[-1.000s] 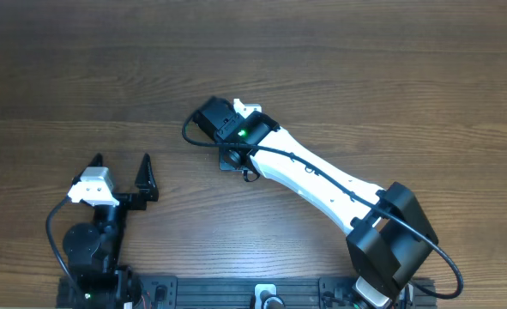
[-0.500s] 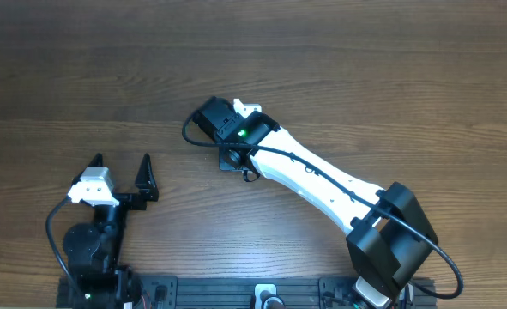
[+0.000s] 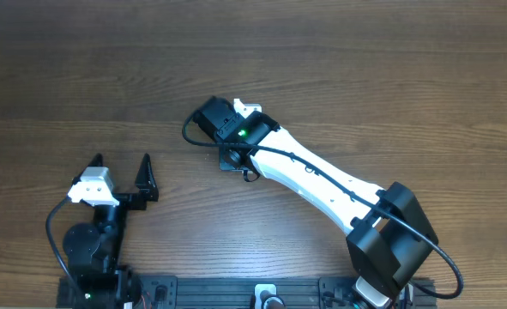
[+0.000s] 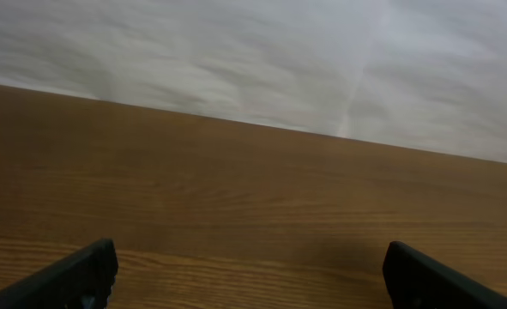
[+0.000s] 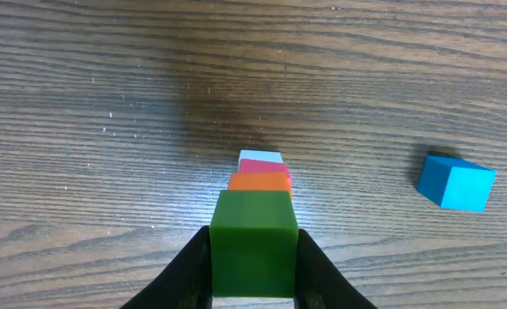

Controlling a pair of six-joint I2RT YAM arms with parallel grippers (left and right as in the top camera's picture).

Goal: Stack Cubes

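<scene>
1. Left pincer [image 3: 121, 165]: held near-left, well above the table [image 3: 365, 69], close to its own base. Jaws are wide apart with nothing between them. Its wrist view has bare wood ahead.
2. Stack: mid-table, a bit left of centre, under the wrist of the right arm [image 3: 313, 176]. Pale cube [image 5: 261, 156] is lowest, red cube [image 5: 264, 167] is on it, and orange cube [image 5: 259, 181] is above that.
3. Green cube [image 5: 253, 249]: directly over the orange cube and lined up with the column. I cannot tell whether it is seated or just above.
4. Right pincer [image 5: 254, 242]: closed to cube width, one finger flat against each of two opposite sides of the green cube.
5. Handling, my judgement: the cubes look rigid, light and smooth-faced, and not fragile. Smooth faces could slip, so hold two opposite flat sides at mid-height, never the corners. A four-high column this narrow should tip easily from any sideways push.
6. Blue cube [image 5: 456, 182]: alone on the table, well apart from the stack and turned at an angle to it. I cannot tell which side of the scene it is on. It is probably the next one to go up. The wrist would need to turn to meet its flat sides.
7. Right arm again: it runs from the near-right base diagonally to the middle. Nothing crowds the stack except the pincer's own fingers. The main risk is nudging the column when opening or lifting away. The left arm is well apart and no obstacle.
</scene>
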